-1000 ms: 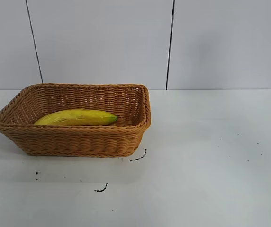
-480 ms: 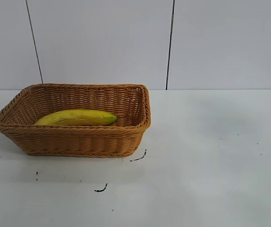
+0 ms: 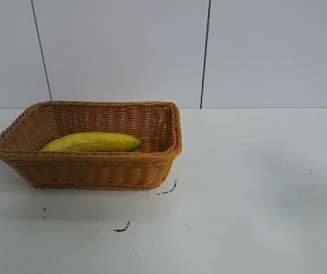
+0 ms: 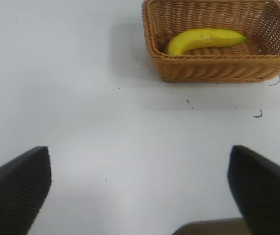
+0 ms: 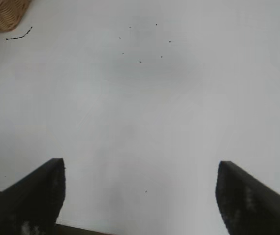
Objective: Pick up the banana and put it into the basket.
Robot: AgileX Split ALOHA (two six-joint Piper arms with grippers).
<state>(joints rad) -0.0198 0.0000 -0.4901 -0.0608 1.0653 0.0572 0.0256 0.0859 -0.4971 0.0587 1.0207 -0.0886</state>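
The yellow banana (image 3: 92, 142) lies inside the tan wicker basket (image 3: 89, 170) at the left of the table. Both also show in the left wrist view, the banana (image 4: 203, 39) lying in the basket (image 4: 218, 68). My left gripper (image 4: 139, 169) is open and empty above bare table, well away from the basket. My right gripper (image 5: 140, 178) is open and empty over bare table; a corner of the basket (image 5: 3, 12) shows far off. Neither gripper shows in the exterior view.
The white table (image 3: 255, 188) carries small black marks (image 3: 166, 190) in front of the basket and specks at the right. A white panelled wall stands behind the table.
A dark piece of the right arm at the exterior view's upper right corner has left the view. The banana and basket have not moved.
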